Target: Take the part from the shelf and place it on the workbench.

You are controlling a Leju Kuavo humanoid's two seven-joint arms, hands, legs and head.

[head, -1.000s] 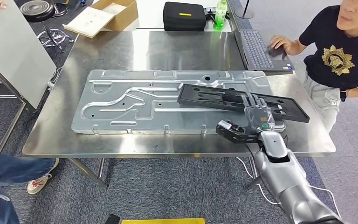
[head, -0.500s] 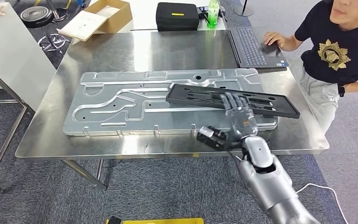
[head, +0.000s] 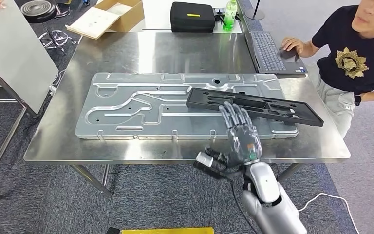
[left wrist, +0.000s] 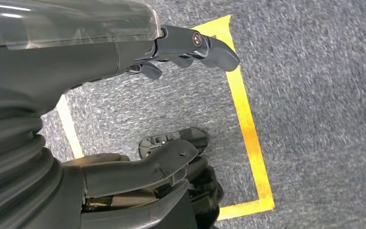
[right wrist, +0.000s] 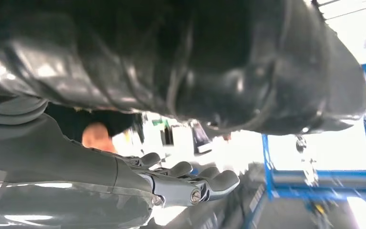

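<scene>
Laptop [head: 272,51] and seated person [head: 355,53] flank workbench [head: 126,48] beyond part [head: 258,105].

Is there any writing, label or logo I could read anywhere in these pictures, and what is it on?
No text can be read in these pictures.
Gold emblem on the person's black T-shirt: a picture, no letters legible.
Yellow strip on the black case: too small to read.
Label on the green bottle: too small to read.
Stickers on the laptop: too small to read.
Small marks on the right hand: blurred.
</scene>
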